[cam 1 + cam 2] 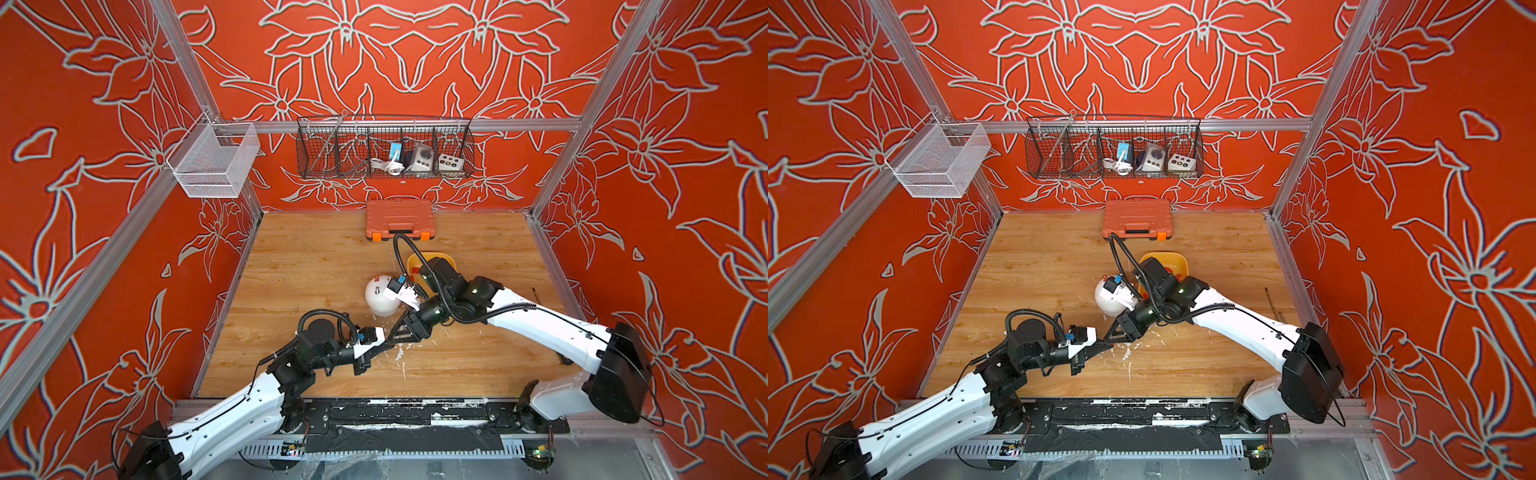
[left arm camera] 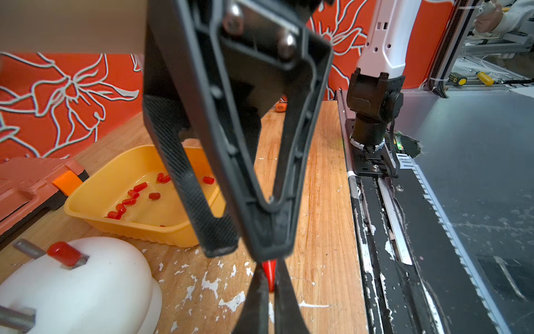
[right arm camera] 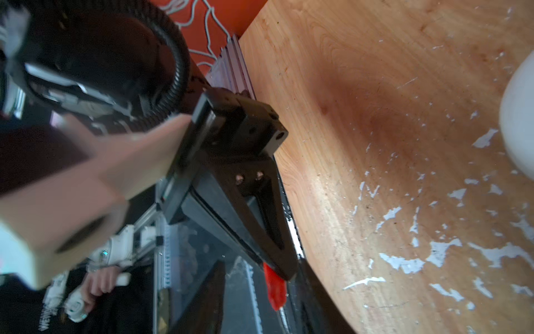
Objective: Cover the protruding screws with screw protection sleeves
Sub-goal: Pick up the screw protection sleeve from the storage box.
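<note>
Mostly we see the small red tubular plastic sleeve [image 2: 269, 276] from the wrist views only: the left end effector [image 3: 286, 273] is clamped on it just robot-side of the white rounded plastic dome [image 2: 81, 289], over the wooden table [image 2: 318, 188]. The right end effector [image 2: 245, 251], tip to tip, stands partly spread, empty. One grey threaded screw [image 2: 27, 248] is bare, one capped red, one cut off at frame edge. Open table stretches left of the dome.

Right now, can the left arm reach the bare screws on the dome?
Probably not yet: the right gripper meets the left gripper tip to tip, and the right wrist crowds the white dome.
</note>
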You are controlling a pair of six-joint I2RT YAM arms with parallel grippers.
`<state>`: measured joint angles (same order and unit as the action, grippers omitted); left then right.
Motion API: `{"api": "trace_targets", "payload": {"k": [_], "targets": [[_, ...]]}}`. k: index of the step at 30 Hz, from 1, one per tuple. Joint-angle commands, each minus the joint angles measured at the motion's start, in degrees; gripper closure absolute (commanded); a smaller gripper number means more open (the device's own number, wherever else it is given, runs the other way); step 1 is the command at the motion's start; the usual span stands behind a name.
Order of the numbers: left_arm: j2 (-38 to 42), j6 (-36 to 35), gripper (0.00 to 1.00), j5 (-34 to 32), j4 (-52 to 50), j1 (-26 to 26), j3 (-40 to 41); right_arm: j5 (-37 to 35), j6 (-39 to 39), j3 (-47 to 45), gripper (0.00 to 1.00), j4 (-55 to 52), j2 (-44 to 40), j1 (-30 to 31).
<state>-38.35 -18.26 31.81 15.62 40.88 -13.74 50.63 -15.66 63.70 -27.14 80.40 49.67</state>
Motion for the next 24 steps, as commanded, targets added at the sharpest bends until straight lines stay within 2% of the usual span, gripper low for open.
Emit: {"api": "trace_targets", "payload": {"k": [1, 6, 11, 19, 24], "targets": [[1.4, -0.1, 0.95, -0.6, 0.7, 0.2, -1.1, 1.3, -4.8, -3.1, 0.50, 8.3, -5.1, -1.9], [2.6, 0.1, 0.95, -1.9, 1.2, 0.2, -0.4, -1.6, -5.4, -7.9, 0.50, 7.8, -8.2, -2.1], [2.2, 0.3, 0.94, -2.1, 1.5, 0.2, -0.4, 0.0, -9.9, -12.2, 0.51, 11.9, -9.0, -1.7], [1.7, 0.4, 0.94, -1.6, 1.5, 0.2, -0.5, 0.2, -11.2, -12.3, 0.53, 15.0, -7.5, -1.2], [1.8, 0.1, 0.94, -1.9, 1.2, 0.2, -0.5, 0.4, -10.7, -11.2, 0.60, 15.5, -5.3, -1.0]]}}
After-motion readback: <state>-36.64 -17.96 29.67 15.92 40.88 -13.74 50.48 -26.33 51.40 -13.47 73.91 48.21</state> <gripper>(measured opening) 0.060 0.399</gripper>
